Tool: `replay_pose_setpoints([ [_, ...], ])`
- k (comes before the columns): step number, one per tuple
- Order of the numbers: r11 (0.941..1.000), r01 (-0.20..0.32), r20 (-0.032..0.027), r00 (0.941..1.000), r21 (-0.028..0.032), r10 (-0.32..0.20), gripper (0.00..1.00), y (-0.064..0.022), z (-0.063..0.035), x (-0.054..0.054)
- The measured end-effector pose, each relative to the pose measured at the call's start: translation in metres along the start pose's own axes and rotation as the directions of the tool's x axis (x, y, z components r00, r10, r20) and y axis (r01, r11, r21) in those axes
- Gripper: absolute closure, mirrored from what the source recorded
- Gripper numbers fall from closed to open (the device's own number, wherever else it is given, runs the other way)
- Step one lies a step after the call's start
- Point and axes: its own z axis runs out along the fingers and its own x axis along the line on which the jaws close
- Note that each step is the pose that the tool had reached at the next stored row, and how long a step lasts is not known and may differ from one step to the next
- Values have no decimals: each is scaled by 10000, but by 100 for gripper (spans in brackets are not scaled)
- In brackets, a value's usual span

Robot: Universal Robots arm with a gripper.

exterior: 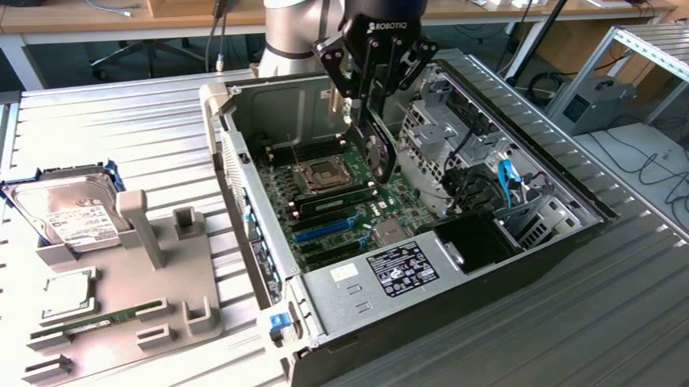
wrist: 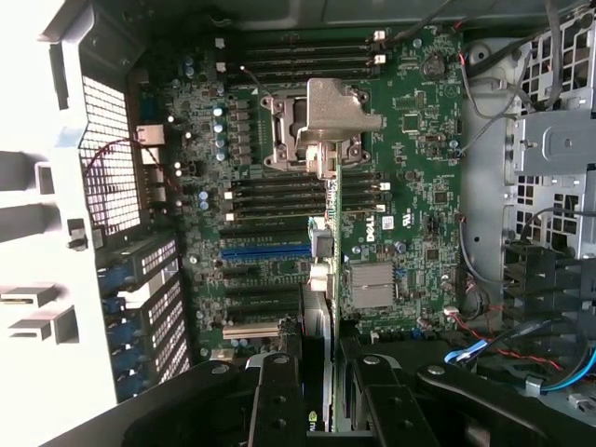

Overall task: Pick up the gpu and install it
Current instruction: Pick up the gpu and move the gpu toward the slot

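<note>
Pincer [exterior: 369,113] | pinching gpu [exterior: 379,157] | card hangs upright below it, over motherboard [exterior: 361,211]

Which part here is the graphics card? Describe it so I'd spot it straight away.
Find the open computer case; the robot's black gripper hangs over its green board. The graphics card is the thin dark card clamped on edge in that gripper. Unlike the silver hard drive and green memory stick on the grey rack, it is black and held in the air.
</note>
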Motion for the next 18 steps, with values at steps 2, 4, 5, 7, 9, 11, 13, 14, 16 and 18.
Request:
replay_pose_setpoints([
  [2, 10000, 0, 0, 10000, 3, 0, 74, 0, 3, -2],
  [4, 10000, 0, 0, 10000, 5, 0, 74, 1, 6, -4],
  [5, 10000, 0, 0, 10000, 6, 0, 74, 1, 7, -5],
  [7, 10000, 0, 0, 10000, 10, 0, 74, 2, 15, -7],
  [9, 10000, 0, 0, 10000, 10, 0, 74, 2, 19, -8],
  [11, 10000, 2, 3, 10000, 67, -2, 74, 11, 105, -27],
  [13, 10000, 2, 4, 10000, 68, -2, 74, 11, 107, -28],
  [14, 10000, 3, 4, 10000, 69, -3, 74, 12, 109, -29],
  [16, 10000, 2, 4, 10000, 71, -2, 74, 12, 111, -30],
  [18, 10000, 4, 5, 10000, 73, -4, 74, 12, 116, -36],
])
